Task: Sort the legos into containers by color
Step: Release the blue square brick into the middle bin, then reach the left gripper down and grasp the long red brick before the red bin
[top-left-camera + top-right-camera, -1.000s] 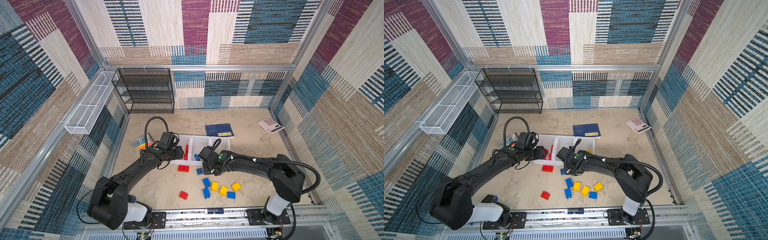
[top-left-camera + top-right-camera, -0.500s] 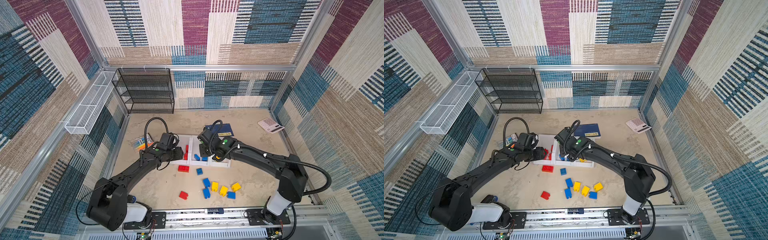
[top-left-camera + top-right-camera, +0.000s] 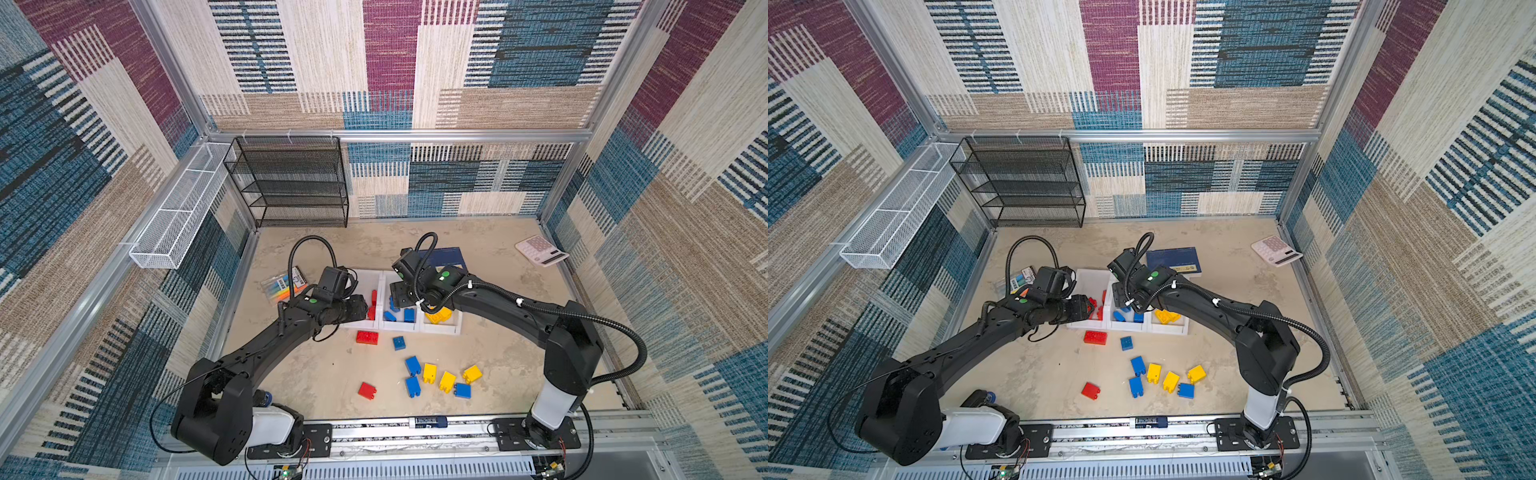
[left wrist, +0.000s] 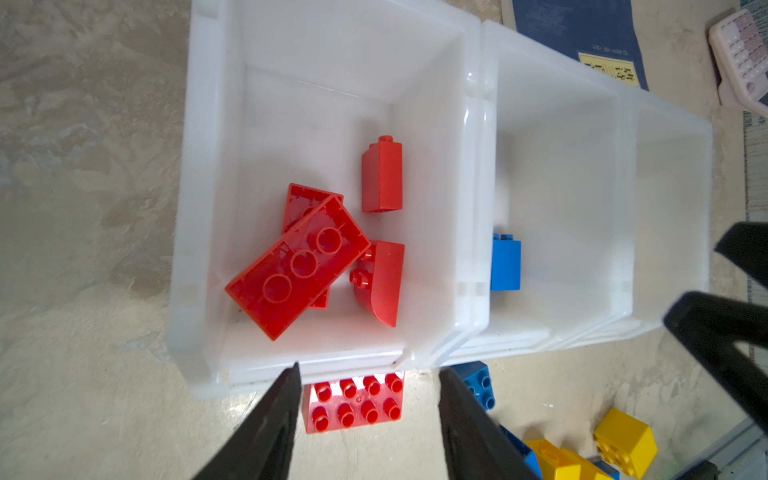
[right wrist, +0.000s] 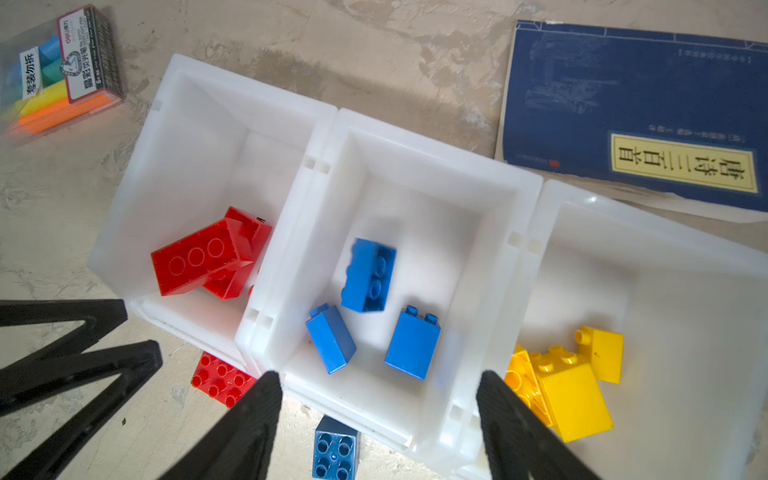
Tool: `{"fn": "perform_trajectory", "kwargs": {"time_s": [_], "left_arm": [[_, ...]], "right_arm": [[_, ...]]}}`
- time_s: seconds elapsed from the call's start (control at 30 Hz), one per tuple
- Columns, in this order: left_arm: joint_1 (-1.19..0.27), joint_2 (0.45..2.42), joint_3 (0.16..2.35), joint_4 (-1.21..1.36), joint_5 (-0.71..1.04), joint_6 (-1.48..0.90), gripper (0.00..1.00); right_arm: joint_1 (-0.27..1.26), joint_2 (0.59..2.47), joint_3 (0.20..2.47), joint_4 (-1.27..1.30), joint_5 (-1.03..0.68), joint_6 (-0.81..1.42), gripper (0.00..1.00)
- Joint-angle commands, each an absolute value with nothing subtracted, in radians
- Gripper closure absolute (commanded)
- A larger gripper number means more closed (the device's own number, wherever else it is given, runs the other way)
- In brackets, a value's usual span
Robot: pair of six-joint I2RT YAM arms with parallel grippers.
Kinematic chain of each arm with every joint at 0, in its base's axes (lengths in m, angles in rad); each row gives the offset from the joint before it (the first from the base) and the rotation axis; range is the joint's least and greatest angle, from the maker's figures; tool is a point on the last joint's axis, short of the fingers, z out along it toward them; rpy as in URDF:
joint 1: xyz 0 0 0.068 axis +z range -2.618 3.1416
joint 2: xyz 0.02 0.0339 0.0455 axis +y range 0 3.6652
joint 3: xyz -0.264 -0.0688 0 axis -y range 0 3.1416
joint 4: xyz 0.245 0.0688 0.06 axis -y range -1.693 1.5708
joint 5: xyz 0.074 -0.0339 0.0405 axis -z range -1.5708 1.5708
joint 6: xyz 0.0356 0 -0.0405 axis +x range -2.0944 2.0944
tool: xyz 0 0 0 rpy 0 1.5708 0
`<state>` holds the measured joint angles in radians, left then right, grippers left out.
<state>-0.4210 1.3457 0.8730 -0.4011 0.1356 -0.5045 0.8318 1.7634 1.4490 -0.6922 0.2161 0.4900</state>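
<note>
Three white containers stand side by side: the left one (image 5: pixel 195 108) holds red legos (image 4: pixel 297 266), the middle one (image 5: pixel 419 166) blue ones, the right one (image 5: pixel 665 257) yellow ones (image 5: pixel 573 386). My right gripper (image 5: pixel 379 374) hangs open over the middle container. Below it a blurred blue brick (image 5: pixel 368 274) lies among two other blue bricks. My left gripper (image 4: pixel 369 369) is open and empty above the left container's front lip. A red oblong brick (image 3: pixel 367 337) and a blue square brick (image 3: pixel 399 343) lie on the table just in front of the containers.
Several loose blue, yellow and red bricks lie nearer the front, around (image 3: pixel 429 372). Behind the containers is a blue book (image 3: pixel 444 255), with a calculator (image 3: pixel 541 250) at the back right. A highlighter pack (image 3: pixel 284 284) lies at the left. A black mesh rack (image 3: pixel 291 183) and a wire basket (image 3: pixel 178 216) stand at the back left.
My right gripper moved from the table in front of the containers to above the middle one and opened. A blue brick has dropped into that container. The left arm stayed still.
</note>
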Motion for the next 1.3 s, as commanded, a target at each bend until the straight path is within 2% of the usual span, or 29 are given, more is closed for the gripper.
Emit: {"fn": "perform_trajectory", "kwargs": {"time_s": [0.0,0.33,0.57,0.67,0.73,0.83,1.27], "left_arm": [[-0.421,1.337,0.871,-0.407,0.129,-0.517,0.43],[-0.434,1.332,0.867,-0.428,0.119,-0.513,0.42],[-0.527,1.318,0.842,-0.46,0.056,-0.482,0.41],[-0.573,1.322,0.825,-0.468,0.015,-0.479,0.38],[-0.599,1.325,0.805,-0.464,-0.009,-0.485,0.28],[-0.636,1.328,0.776,-0.457,-0.045,-0.491,0.21],[-0.684,1.389,0.705,-0.327,-0.118,-0.46,0.18]], "right_arm": [[0.833,1.754,1.438,-0.662,0.208,0.502,0.23],[0.833,1.701,1.364,-0.639,0.208,0.531,0.23],[0.832,1.655,1.281,-0.61,0.194,0.569,0.23],[0.833,1.642,1.256,-0.601,0.189,0.582,0.23],[0.833,1.632,1.241,-0.597,0.188,0.591,0.23],[0.833,1.619,1.224,-0.59,0.186,0.603,0.23],[0.833,1.598,1.189,-0.577,0.179,0.635,0.23]]}}
